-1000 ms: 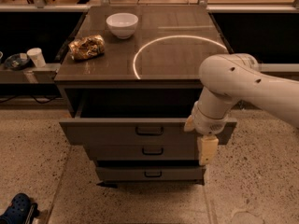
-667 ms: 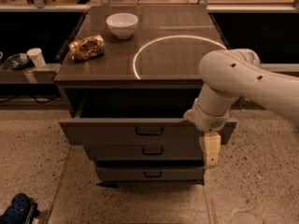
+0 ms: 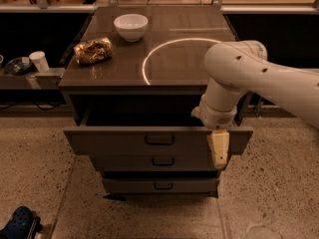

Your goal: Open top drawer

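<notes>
One claw slightly higher, before same open top drawer.

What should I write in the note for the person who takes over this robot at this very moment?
Gripper: points down in front of the right part of the top drawer front, to the right of its handle and not on it. Contact with the panel: cannot tell.
Top drawer: pulled out well past the two lower drawers.
Done: the drawer looks open.
Left: probably only to move the arm away; check if it should slide further.
White bowl and snack bag stand on the cabinet top.
</notes>
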You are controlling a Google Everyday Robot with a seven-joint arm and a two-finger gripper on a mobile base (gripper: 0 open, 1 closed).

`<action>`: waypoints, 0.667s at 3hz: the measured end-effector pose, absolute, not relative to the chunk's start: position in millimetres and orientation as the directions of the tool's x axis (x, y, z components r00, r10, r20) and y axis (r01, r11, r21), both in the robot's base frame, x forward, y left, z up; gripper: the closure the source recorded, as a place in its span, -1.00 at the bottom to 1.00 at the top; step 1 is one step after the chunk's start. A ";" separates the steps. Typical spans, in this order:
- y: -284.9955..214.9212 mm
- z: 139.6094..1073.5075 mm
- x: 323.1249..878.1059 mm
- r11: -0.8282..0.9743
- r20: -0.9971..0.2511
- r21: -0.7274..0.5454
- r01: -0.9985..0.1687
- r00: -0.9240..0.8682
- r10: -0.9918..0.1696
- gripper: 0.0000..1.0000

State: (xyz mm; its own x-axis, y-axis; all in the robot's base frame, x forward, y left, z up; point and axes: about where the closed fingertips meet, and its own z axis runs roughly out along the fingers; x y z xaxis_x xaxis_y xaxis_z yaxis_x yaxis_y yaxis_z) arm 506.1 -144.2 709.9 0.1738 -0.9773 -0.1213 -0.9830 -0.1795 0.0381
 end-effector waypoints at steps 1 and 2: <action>-144.2 687.9 521.0 -0.183 -0.143 0.058 -0.981 0.174 -0.974 -1.00; -143.6 669.9 528.8 -0.181 -0.160 0.073 -0.981 0.168 -0.973 -0.68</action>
